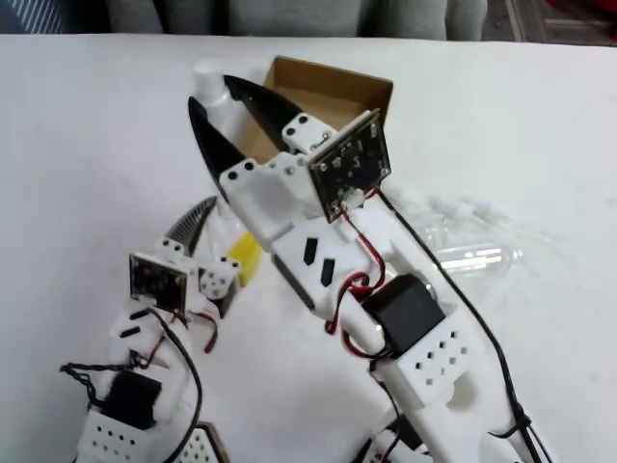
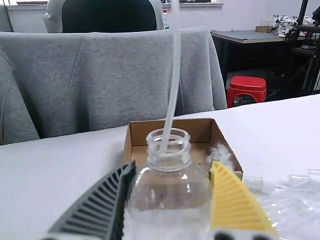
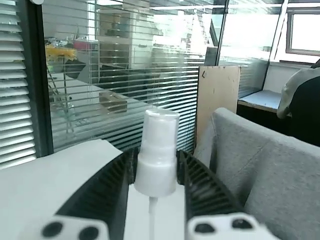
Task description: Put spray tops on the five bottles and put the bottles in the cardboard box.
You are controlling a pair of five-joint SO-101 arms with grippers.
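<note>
Nearest me, toward the near edge of the table (image 1: 540, 145), the left hand (image 2: 172, 169) is clenched round the body of a clear bottle (image 2: 167, 200). It holds the bottle upright, with the open neck standing free above the fingers. Over it the right hand (image 3: 156, 155) grips a white spray top (image 3: 159, 125) by its collar, and the thin tube (image 2: 172, 85) hanging from it dips into the neck.

To do this well, I'd say, lower the top straight down and keep the tube off the rim so it doesn't buckle. Then seat the collar square on the thread before turning. The left hand must hold firm without crushing the thin plastic.

Beyond them the cardboard box (image 1: 328, 77) sits open towards the far edge. A spare bottle (image 1: 472, 258) lies on its side off to the right.
</note>
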